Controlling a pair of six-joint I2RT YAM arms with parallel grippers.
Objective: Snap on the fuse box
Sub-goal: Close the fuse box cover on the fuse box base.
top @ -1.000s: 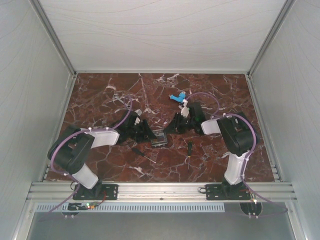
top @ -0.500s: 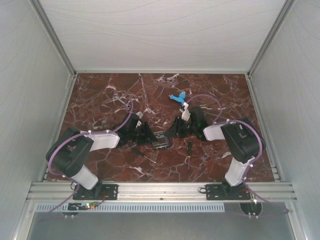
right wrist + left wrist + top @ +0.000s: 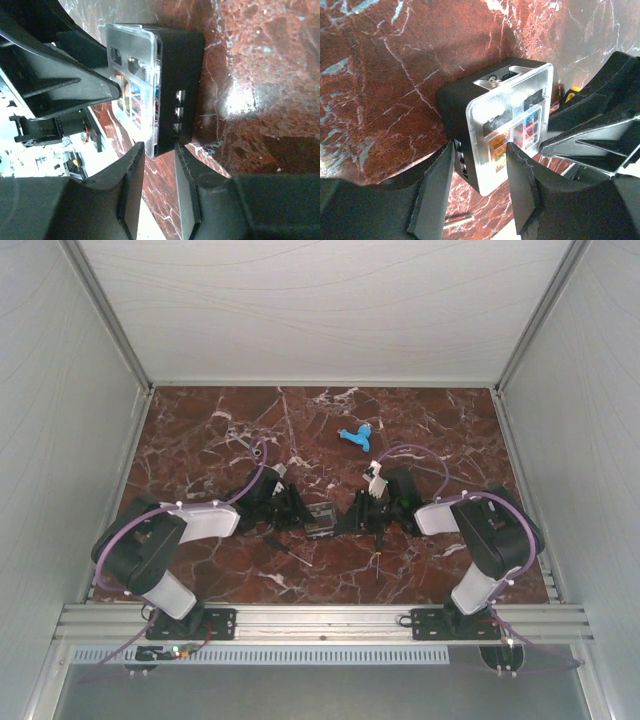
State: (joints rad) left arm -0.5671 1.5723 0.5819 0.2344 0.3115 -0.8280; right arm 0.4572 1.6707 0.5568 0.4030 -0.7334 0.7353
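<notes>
The fuse box (image 3: pixel 321 521) is a black tray with its clear lid (image 3: pixel 512 120) lying on the coloured fuses, and it stands on edge between both grippers at the table's middle. My left gripper (image 3: pixel 481 155) is shut on it, one finger on the black tray's back (image 3: pixel 455 105) and the other on the lid's face. My right gripper (image 3: pixel 159 152) faces it from the other side. Its jaws are open a little, narrower than the box (image 3: pixel 180 75), and the tips sit just at the box's lower corner. In the top view the left gripper (image 3: pixel 300 512) and the right gripper (image 3: pixel 350 518) flank the box.
A blue plastic piece (image 3: pixel 355 435) lies further back. A thin screwdriver (image 3: pixel 292 550) lies near the left arm, and another black-handled one (image 3: pixel 379 555) sits under the right gripper. Small metal parts (image 3: pixel 240 437) lie at back left. White walls enclose the marble table (image 3: pixel 200 580).
My right arm has swung towards the near edge and its jaws have widened, easing off the fuse box. The left gripper keeps its hold, and the box has shifted slightly right.
</notes>
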